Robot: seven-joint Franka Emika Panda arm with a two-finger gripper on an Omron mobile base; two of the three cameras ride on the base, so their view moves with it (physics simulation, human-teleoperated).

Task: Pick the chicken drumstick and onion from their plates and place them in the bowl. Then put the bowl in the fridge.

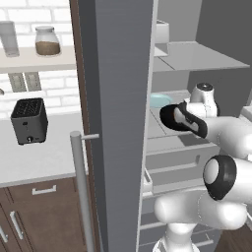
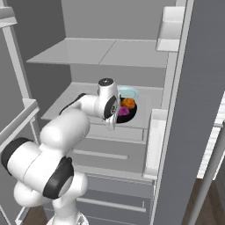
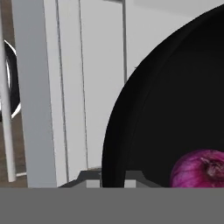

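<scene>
The fingers (image 3: 113, 177) pinch the near rim of the bowl (image 3: 175, 100), one tip either side of its wall, inside the open fridge (image 2: 114, 52) over a shelf. Beyond them sit the onion (image 3: 199, 168) and drumstick (image 2: 128, 103). Rigid but lopsided when held by one edge, I'd guess; both could roll.

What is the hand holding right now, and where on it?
The hand grips the black bowl by its rim, one finger on each side, with the onion inside.
</scene>
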